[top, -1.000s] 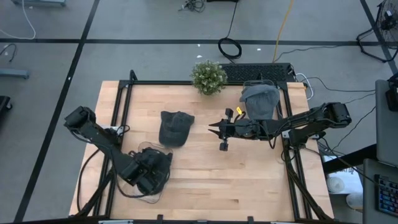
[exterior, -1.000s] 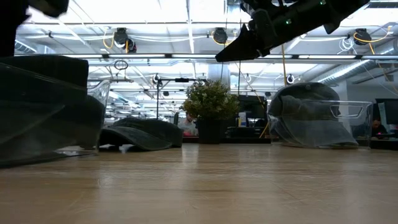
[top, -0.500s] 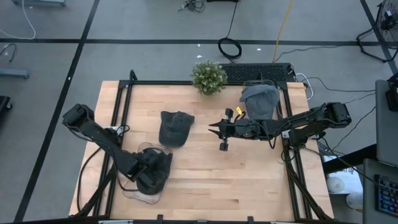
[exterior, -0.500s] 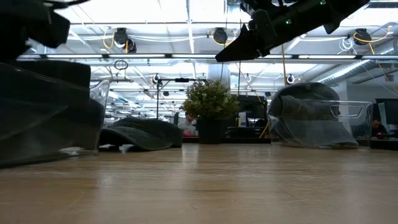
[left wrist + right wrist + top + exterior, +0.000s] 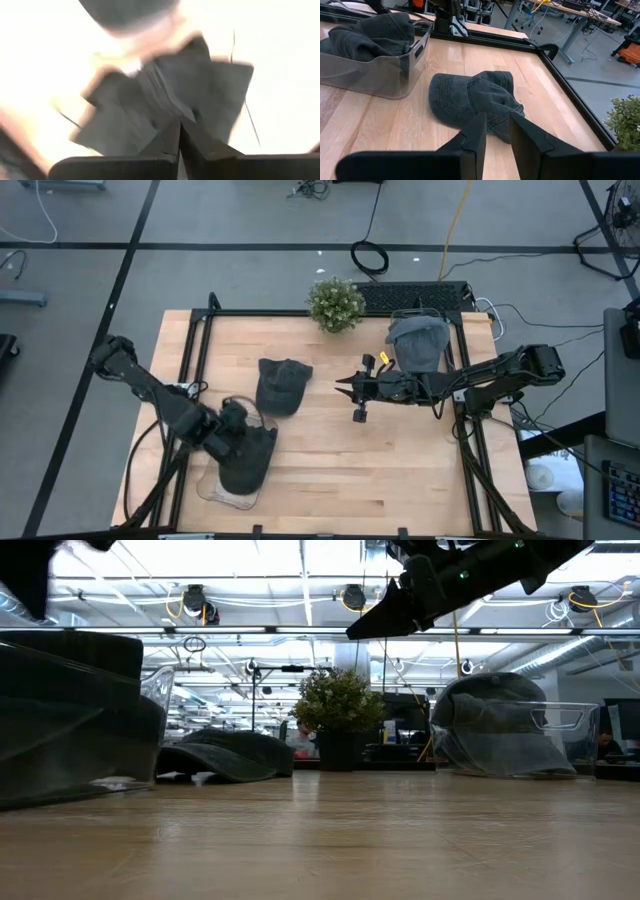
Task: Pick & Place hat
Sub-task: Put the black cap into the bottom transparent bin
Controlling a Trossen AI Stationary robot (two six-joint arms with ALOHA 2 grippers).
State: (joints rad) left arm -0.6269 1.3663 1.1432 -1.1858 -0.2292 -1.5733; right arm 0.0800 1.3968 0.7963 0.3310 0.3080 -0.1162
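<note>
Left gripper (image 5: 232, 418) has pulled back off the dark hat in clear plastic bin (image 5: 243, 468), fingers closed, empty: placed. Right gripper (image 5: 347, 385) hovers slightly open, empty, near loose grey cap (image 5: 281, 385).

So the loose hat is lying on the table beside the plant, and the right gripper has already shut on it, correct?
Not quite. In the right wrist view the right gripper is open, fingers apart short of the hat. The hat does lie loose beside the plant.
</note>
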